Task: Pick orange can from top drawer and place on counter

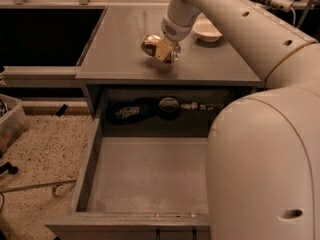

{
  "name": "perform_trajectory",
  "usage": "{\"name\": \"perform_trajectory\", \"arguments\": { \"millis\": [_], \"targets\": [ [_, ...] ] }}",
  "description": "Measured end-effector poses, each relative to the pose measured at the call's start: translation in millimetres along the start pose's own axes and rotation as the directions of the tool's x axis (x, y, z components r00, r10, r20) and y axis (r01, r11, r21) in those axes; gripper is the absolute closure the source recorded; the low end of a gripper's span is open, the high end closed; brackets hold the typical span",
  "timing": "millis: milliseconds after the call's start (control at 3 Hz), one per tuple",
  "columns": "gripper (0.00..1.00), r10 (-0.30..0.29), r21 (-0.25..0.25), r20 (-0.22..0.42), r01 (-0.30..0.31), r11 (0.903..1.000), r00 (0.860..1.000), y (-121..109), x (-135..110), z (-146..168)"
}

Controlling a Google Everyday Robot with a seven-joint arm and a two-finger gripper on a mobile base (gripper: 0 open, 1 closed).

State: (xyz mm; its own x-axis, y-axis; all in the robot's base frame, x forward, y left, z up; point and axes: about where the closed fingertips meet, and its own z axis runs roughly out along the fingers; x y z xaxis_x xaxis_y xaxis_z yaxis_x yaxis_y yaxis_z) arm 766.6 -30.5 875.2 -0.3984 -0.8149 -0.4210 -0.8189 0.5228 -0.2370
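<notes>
Since it belongs on the broad flat grey counter (120, 54), I hold the dented orange-gold metal can (155, 46) tilted just above that surface, my gripper (169, 48) pinching its body. Below, the wide shallow grey top drawer (150, 169) stands open.

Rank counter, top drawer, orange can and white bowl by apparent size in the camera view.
Largest first:
top drawer (nearer the camera, so unsure)
counter
orange can, held by the gripper above the counter
white bowl, nearly alike
</notes>
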Motion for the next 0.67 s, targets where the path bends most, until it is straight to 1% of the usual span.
{"name": "perform_trajectory", "arguments": {
  "millis": [333,667],
  "targets": [
    [1.0,0.01,-0.043,0.006,-0.01,0.999,1.0,5.3,5.7,20.2],
    [0.82,-0.002,-0.091,0.048,0.007,0.9959,0.999,14.8,4.2,28.6]
  ]
}}
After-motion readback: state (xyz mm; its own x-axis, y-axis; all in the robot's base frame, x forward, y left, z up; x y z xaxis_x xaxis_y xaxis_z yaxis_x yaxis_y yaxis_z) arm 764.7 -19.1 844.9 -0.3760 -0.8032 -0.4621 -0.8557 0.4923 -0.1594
